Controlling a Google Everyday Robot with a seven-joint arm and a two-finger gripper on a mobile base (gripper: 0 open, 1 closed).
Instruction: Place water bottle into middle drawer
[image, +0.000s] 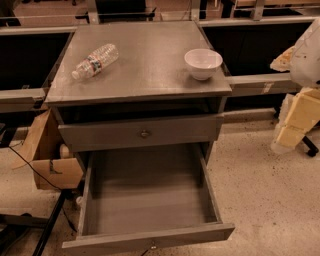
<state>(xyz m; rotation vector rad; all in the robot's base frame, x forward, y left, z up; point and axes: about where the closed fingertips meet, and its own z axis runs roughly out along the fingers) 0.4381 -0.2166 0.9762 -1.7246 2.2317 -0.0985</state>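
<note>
The middle drawer (150, 200) is standing pulled far out toward the camera, its plain grey floor and low side walls showing, with a small knob (152, 246) sitting on its front edge. Above it, a shallower drawer front (100, 136) with a round metal knob (144, 133) is sitting slightly forward. On the grey table (145, 75) over both, the water bottle (95, 61) is lying on its side near the left rear, cap pointing front-left, well apart from a white bowl (203, 63) resting upright near the right edge. The tool (295, 120) is hanging right of the table, over the speckled floor (265, 190), well apart from the bottle; its fingers are apart.
</note>
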